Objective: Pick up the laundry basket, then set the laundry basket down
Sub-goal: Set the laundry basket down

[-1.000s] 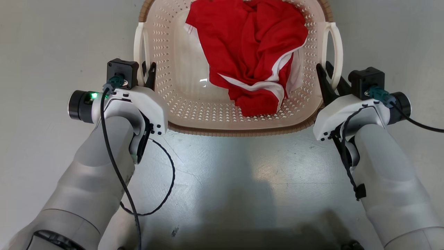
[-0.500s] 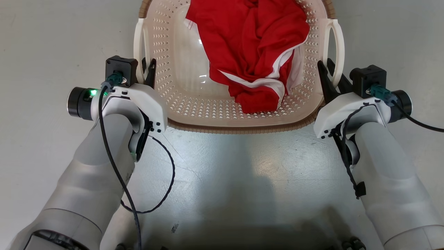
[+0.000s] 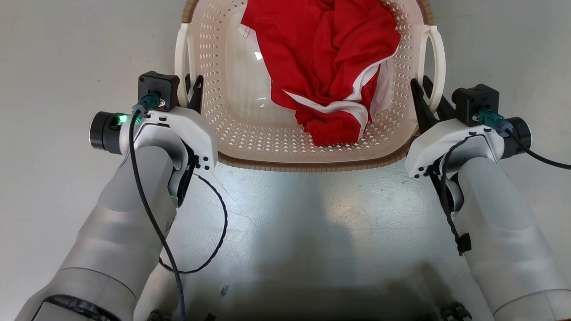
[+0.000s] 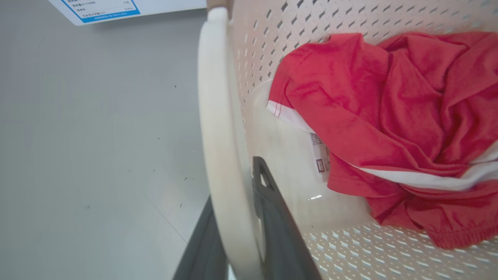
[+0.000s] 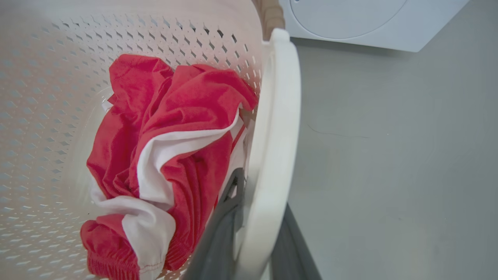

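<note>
I am holding the cream-white perforated plastic laundry basket (image 3: 250, 133), brown woven-look rim, straight ahead between my arms. My left gripper (image 3: 192, 89) is clamping narrowly on its left white loop handle (image 3: 179, 58), my right gripper (image 3: 423, 91) on the right one (image 3: 440, 58). A crumpled red-and-white garment (image 3: 330, 58) is lying inside.

Both arms reach forward, left end effector (image 3: 192, 87) and right end effector (image 3: 420, 88) clamped (fingers nearly together).

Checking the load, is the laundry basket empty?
No, a crumpled red garment with white trim lies inside the laundry basket.
</note>
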Available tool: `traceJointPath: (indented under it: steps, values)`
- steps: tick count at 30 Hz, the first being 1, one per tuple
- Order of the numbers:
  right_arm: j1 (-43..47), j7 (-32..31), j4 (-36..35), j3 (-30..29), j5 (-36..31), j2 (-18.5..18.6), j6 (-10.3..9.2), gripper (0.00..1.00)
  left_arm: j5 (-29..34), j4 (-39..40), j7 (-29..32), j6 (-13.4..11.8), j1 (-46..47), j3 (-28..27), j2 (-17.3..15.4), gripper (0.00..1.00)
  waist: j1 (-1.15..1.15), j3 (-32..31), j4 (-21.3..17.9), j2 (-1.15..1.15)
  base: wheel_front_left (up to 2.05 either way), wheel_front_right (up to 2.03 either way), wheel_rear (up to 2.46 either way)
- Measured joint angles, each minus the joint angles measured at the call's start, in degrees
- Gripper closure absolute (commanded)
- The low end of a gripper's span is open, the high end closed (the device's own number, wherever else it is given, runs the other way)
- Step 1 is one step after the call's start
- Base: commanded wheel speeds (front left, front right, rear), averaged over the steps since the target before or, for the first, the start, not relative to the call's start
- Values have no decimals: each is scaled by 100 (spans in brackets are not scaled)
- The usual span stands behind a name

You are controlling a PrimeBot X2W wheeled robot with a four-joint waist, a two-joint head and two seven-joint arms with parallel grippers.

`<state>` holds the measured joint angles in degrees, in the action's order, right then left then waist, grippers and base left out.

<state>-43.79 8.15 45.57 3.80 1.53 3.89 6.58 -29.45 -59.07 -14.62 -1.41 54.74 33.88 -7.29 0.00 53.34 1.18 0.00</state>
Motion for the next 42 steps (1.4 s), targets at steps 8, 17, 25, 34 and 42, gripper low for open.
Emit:
traceJointPath:
  steps: [8, 17, 25, 34, 42]
  values:
    - [-1, 0, 22, -11, -10, -10, 2, 100, 141, -52, 0, 99, 0, -142, 24, 100, 0, 13, -8, 0, 0, 0, 0]
    - [-1, 11, 75, -157, -10, -5, 55, 0, 187, -174, -1, 172, 19, -357, 133, 0, 0, 29, -5, 0, 0, 0, 0]
    - [-18, 140, 211, -253, -45, -4, 57, 0, 254, -223, -2, 192, 27, -478, 164, 0, 0, -28, -12, 0, 0, 0, 0]
    - [-129, 285, 449, -300, -25, -5, 57, 0, 278, -350, -2, 245, 27, -608, 165, 0, 0, -175, -72, 0, 0, 0, 0]
    - [-127, 500, 575, -133, 215, -7, 57, 0, 277, -119, -2, 302, -86, -861, 165, 0, 0, -521, -158, 0, 0, 0, 0]
